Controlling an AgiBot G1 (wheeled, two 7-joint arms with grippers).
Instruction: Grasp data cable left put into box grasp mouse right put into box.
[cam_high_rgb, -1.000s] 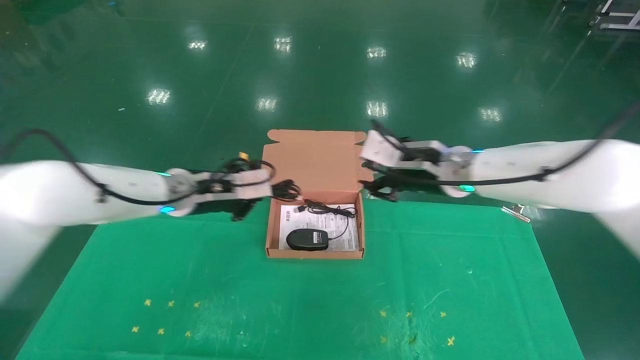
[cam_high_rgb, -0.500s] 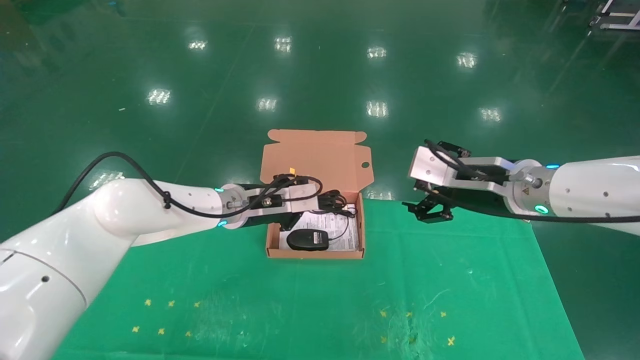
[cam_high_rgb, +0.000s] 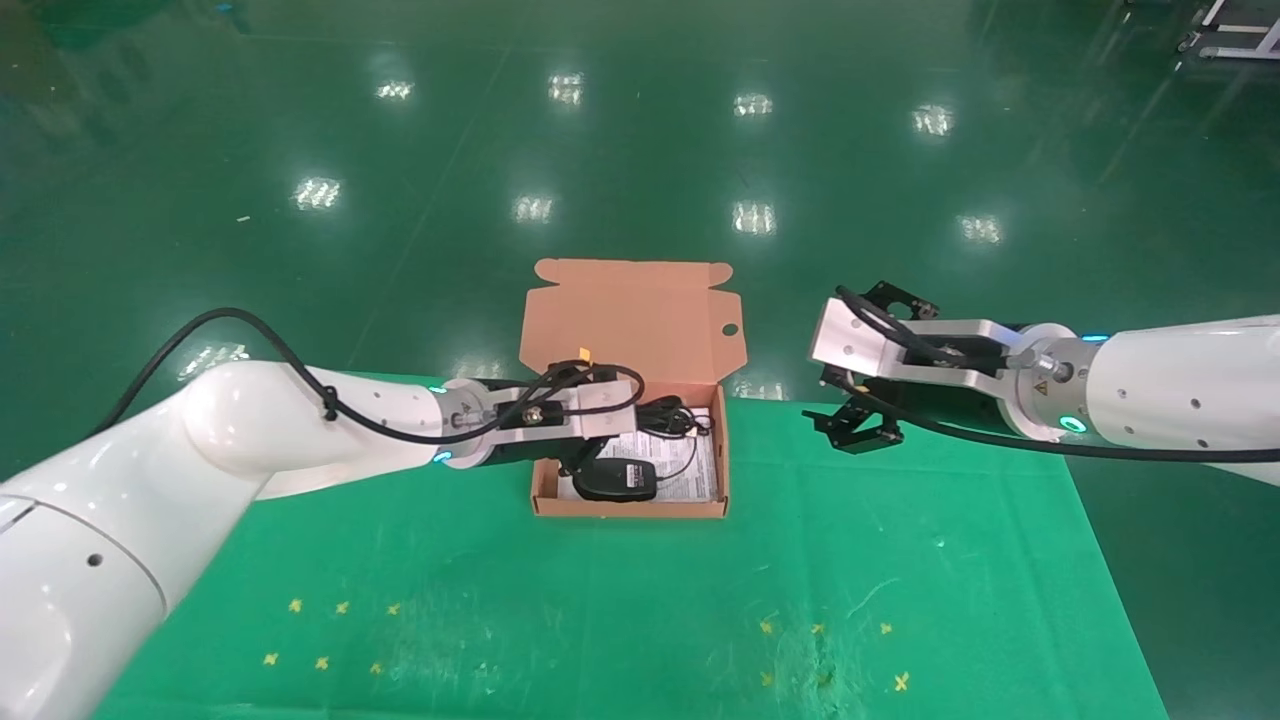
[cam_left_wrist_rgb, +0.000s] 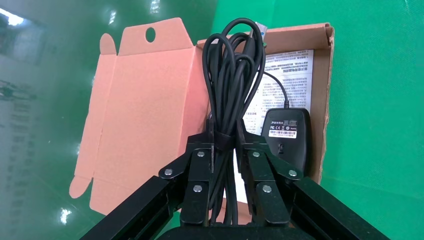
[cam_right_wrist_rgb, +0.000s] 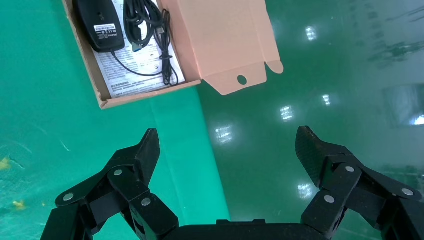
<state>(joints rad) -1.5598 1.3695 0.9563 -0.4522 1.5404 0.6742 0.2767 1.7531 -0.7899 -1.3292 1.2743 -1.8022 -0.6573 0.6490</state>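
Note:
The orange-pink box (cam_high_rgb: 630, 507) lies open at the far middle of the green table, lid (cam_high_rgb: 630, 320) folded back. The black mouse (cam_high_rgb: 615, 480) lies inside it on the white sheet (cam_high_rgb: 695, 482). My left gripper (cam_high_rgb: 605, 445) is over the box, shut on the black data cable (cam_high_rgb: 668, 415). In the left wrist view the fingers (cam_left_wrist_rgb: 225, 132) clamp the looped bundle (cam_left_wrist_rgb: 232, 70) at its strap, above the box (cam_left_wrist_rgb: 327, 75) and beside the mouse (cam_left_wrist_rgb: 287, 137). My right gripper (cam_high_rgb: 858, 430) hangs open and empty to the right of the box, jaws wide apart (cam_right_wrist_rgb: 227, 142).
The right wrist view shows the box (cam_right_wrist_rgb: 145, 97) with the mouse (cam_right_wrist_rgb: 97, 22) from afar, and the table's far edge under the gripper. Yellow cross marks (cam_high_rgb: 330, 632) dot the near cloth on both sides (cam_high_rgb: 830, 650). Shiny green floor lies beyond the table.
My left arm has swung right and carried the cable from beside the box to over its inside, then lower. My right gripper has drawn back from the lid to the right.

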